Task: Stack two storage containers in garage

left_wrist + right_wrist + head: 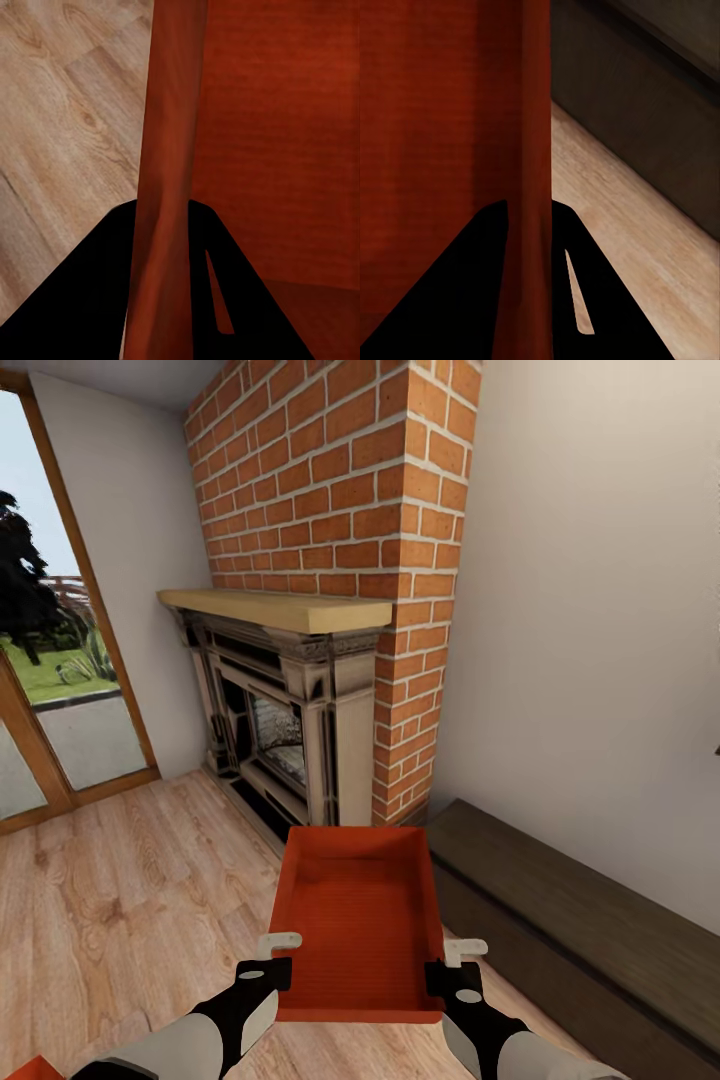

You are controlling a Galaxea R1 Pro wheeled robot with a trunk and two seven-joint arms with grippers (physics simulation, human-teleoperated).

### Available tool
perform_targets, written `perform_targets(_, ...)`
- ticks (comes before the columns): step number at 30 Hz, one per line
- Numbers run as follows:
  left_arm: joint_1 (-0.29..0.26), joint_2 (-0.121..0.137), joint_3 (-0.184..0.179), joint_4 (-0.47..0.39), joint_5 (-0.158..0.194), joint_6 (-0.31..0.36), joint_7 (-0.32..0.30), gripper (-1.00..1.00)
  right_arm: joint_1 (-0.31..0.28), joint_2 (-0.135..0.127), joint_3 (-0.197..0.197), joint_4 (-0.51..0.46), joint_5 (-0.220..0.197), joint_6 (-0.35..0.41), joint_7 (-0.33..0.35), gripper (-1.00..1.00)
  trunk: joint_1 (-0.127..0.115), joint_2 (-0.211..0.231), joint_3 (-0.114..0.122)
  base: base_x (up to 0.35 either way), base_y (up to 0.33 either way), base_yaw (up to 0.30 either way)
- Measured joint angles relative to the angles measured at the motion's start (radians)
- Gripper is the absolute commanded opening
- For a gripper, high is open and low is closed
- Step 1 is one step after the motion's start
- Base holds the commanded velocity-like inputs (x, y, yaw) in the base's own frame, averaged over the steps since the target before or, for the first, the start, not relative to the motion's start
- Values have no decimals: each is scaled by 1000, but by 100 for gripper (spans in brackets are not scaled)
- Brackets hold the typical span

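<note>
Slip risk: orange-red rectangular plastic bin [360,920], frame centre, pinched only at thin side walls by left gripper [268,958] and right gripper [452,966]; turning could twist it loose

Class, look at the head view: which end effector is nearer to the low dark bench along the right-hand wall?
The right end effector, gripping the container's right wall beside the bench. The left end effector grips the opposite wall, farther from it.
</note>
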Motion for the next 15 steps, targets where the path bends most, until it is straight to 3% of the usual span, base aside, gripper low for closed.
perform_targets(15, 0, 0, 2, 0, -2, 0, -1, -100, 0, -1, 0, 0, -2, -1, 3, -100, 0, 0, 4, 0, 0, 0)
